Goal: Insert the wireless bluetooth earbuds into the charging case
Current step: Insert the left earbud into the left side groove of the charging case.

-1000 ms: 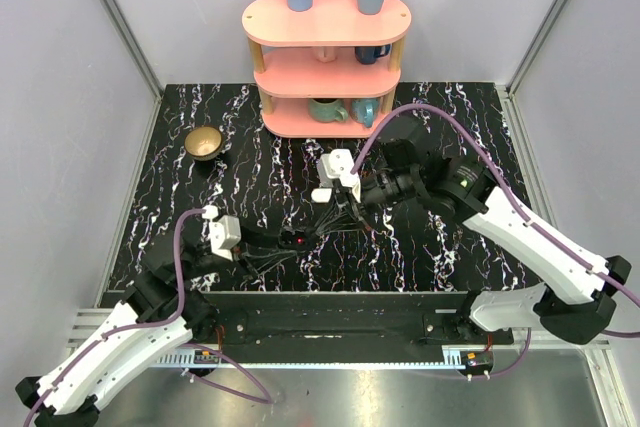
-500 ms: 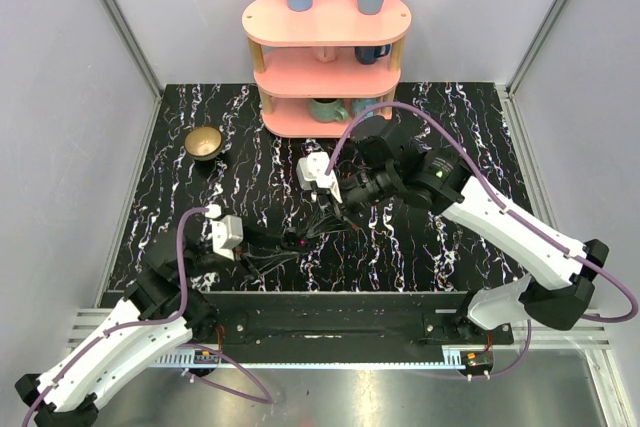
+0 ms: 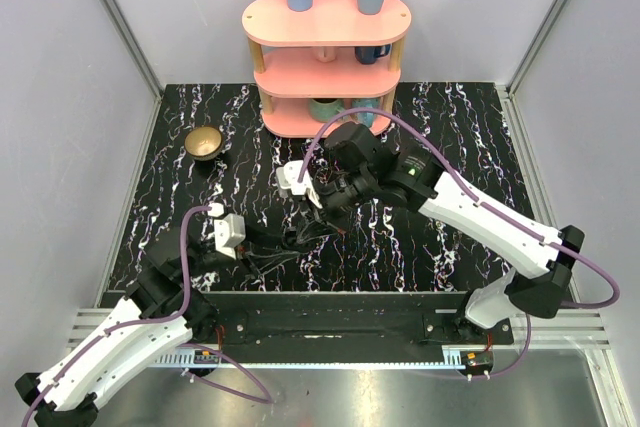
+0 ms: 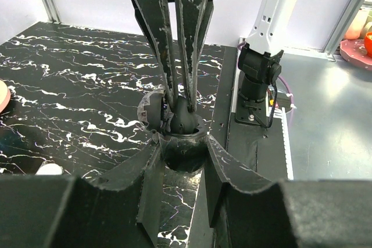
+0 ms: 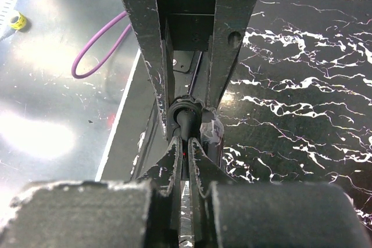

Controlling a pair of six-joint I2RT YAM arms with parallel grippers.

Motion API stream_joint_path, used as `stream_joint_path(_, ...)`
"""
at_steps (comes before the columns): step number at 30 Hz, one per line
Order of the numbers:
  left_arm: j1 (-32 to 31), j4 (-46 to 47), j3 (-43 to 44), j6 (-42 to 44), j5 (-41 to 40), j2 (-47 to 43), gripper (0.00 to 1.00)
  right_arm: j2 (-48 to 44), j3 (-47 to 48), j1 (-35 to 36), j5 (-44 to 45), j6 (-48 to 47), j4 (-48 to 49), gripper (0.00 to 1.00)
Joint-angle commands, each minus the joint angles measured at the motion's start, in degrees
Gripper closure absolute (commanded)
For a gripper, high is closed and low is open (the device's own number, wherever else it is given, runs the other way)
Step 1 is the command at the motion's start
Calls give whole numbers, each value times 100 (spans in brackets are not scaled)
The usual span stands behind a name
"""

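Observation:
The charging case (image 4: 183, 156) is a small round black cup here, with its lid (image 4: 150, 111) hinged open to the left. My left gripper (image 4: 182, 143) is shut on its sides, low over the marble near the table's front edge (image 3: 292, 239). My right gripper (image 5: 185, 146) comes down from above, shut on a black earbud (image 5: 187, 129) by its stem, where a red light glows. The earbud's body (image 4: 185, 121) sits in the mouth of the case. In the top view my right gripper (image 3: 317, 223) meets the left one tip to tip. No other earbud shows.
A pink three-tier shelf (image 3: 326, 47) with blue cups and mugs stands at the back. A brown bowl (image 3: 205, 142) sits at the back left. A small white rounded thing (image 4: 49, 169) lies on the marble beside my left gripper. The right arm's base (image 4: 256, 79) is close by.
My right arm has swung left and towards the front, bringing the earbud down to the case. My left gripper has stayed put, holding the case.

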Motion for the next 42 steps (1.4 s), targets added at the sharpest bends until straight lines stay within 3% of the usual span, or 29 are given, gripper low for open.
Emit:
stream_joint_path(1,-2,363,220,-15,-2,-14,100,70,328,119,194,-144,-150,100)
stream_joint_path(13,-11,354,202,-42,-160,-50,100,404,565,506,703,-223,-431,98)
stream_joint_path(16,-11,337,202,-42,-257,-76,100,519,627,620,976,-188,-458,93)
stream_joint_path(17,-11,328,194,-50,-292,-93,100,554,627,638,1081,-170,-441,87)
stream_joint_path(21,-11,310,158,-50,-581,-181,100,563,618,726,1222,-126,-344,76)
stream_joint_path(42,-10,266,62,-86,-1390,-410,99,-553,-462,735,1828,84,1246,52)
